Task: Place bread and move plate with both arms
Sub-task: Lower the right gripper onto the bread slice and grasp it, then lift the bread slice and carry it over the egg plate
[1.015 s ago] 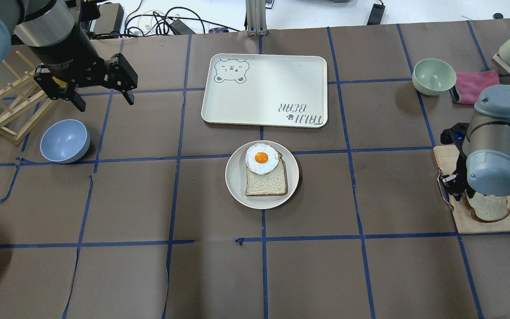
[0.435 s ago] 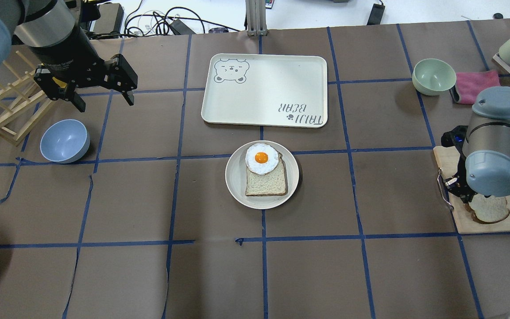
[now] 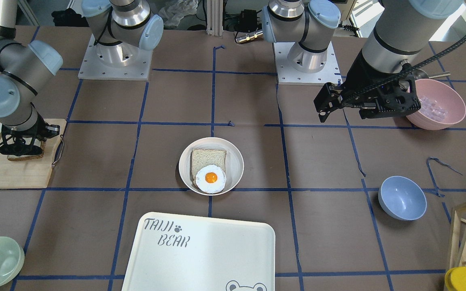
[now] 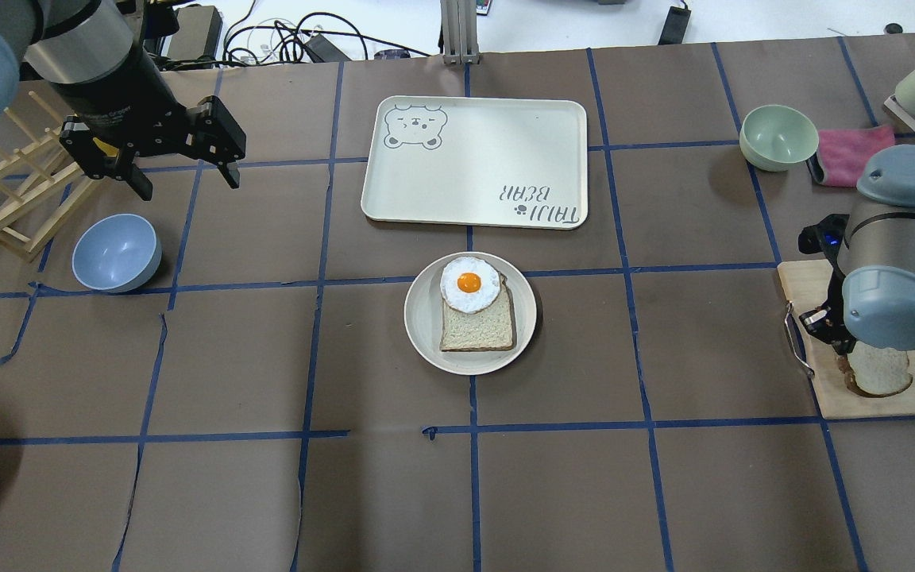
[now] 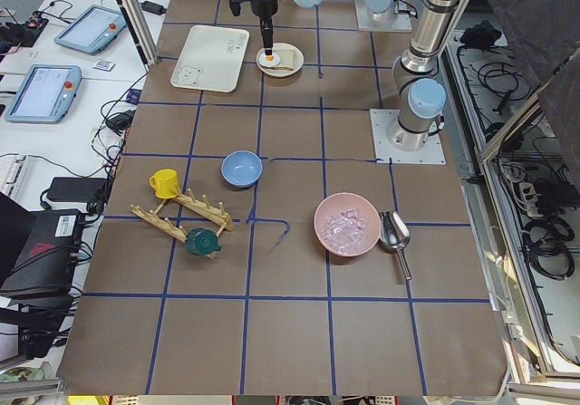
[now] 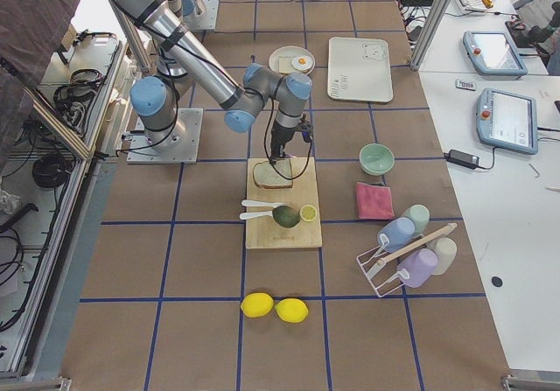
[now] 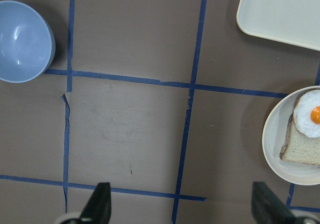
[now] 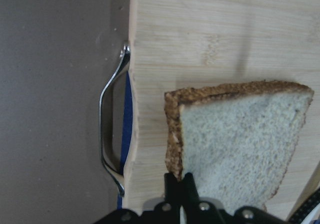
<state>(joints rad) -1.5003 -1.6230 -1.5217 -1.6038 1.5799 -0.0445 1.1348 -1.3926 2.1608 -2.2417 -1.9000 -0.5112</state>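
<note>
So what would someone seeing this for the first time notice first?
The fried egg grabs the eye: it sits on a slice of bread on the round plate mid-table, just short of the big tray. At the robot's right, the right gripper pinches the edge of the dark-crusted bread on a wooden board. The left gripper hangs open above the table near a blue bowl.

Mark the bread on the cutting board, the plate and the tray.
bread [image 8: 240, 139], right wrist view, middle of its crumb.
plate [image 4: 423, 318], overhead view, bare left part.
tray [image 4: 477, 163], overhead view, bare centre.
</note>
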